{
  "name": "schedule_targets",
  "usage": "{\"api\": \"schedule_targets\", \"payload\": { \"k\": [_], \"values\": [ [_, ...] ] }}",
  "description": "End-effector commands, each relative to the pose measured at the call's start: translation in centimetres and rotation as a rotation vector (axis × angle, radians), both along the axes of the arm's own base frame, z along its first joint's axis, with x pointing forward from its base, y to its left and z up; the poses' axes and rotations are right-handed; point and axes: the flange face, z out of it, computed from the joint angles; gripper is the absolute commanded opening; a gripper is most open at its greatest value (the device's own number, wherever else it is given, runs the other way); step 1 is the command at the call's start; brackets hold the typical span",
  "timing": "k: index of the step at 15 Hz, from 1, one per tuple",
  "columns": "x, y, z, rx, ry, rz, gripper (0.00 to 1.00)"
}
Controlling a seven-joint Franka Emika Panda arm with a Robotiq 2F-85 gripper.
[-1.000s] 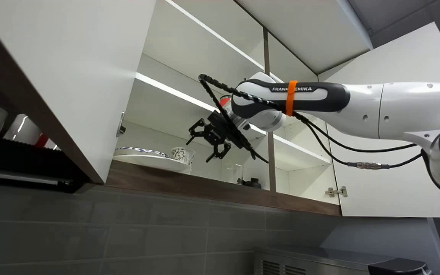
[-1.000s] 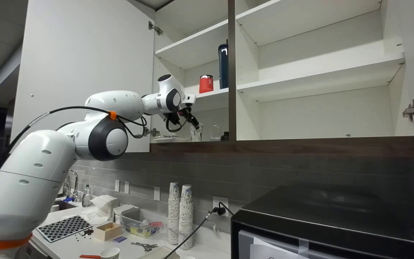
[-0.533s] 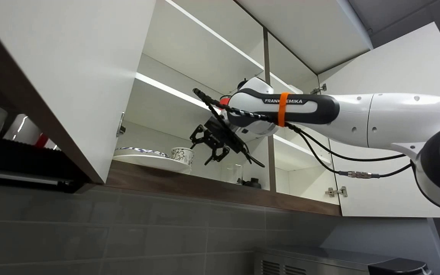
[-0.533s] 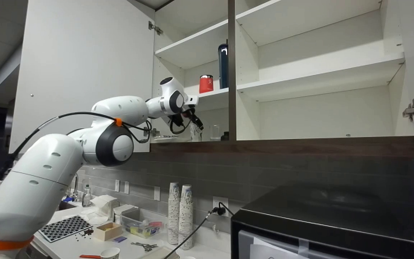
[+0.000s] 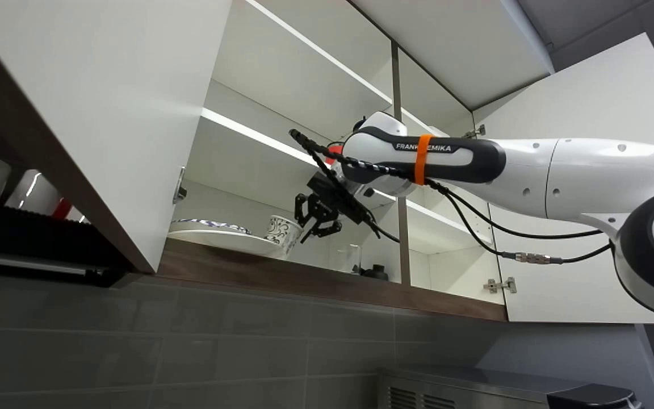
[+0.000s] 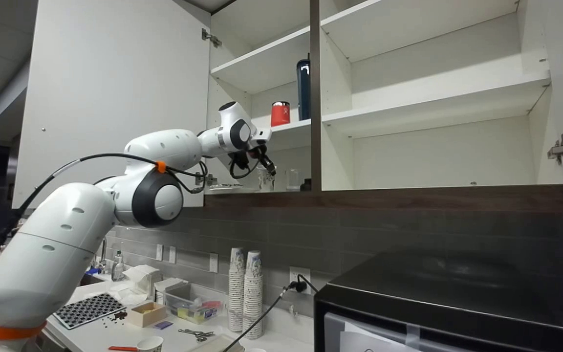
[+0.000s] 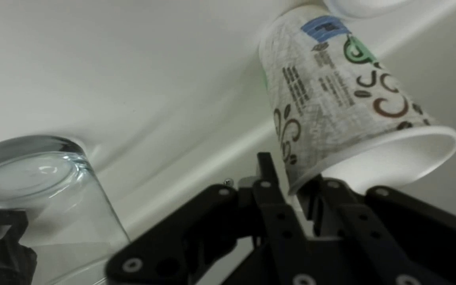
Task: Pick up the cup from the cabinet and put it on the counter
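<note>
In the wrist view the cup [image 7: 339, 95] lies at about 1 o'clock from the claw [image 7: 291, 176], its long axis running from the base toward 11 o'clock to the mouth toward 5 — and the coming move turns on that slant. The claw is drawn in narrow and seems to pinch the rim, one finger [image 7: 268, 170] outside the wall, its partner tucked into the mouth; neither exterior view shows that partner's place. A clear glass [image 7: 50, 206], in the wrist view, sits apart from the claw at 9 o'clock. In an exterior view the cup leans within the lowest level of the cabinet [image 5: 304, 278], at 9 o'clock from the claw, with a white plate [image 5: 230, 241] just beside it on its 9 o'clock side; whether the two touch, or whether the base bears on the cabinet's floor, I cannot tell. The tabletop [image 6: 115, 335] shows in an exterior view alone, well below at about 7 o'clock, with two stacks of paper cups [image 6: 236, 293]. My guess: the hold is made, so the cup should next rise and come out — clear of plate and glass — before going down.
</note>
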Motion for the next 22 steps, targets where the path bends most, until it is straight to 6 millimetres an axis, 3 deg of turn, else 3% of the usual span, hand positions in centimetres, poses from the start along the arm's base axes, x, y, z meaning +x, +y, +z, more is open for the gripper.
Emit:
{"api": "schedule_targets", "payload": {
  "k": [1,6,13,17,22],
  "values": [
    [-0.3,-0.1,0.4,0.049,0.027,-0.019,0.00],
    [-1.6,-0.9,2.1,0.043,0.005,0.013,0.01],
    [-6.1,-2.6,4.4,0.016,0.133,0.175,0.01],
    [-9.0,-5.0,4.3,-0.055,0.289,0.234,0.01],
    [-12.7,-6.1,3.6,-0.033,0.447,0.435,0.01]
  ]
}}
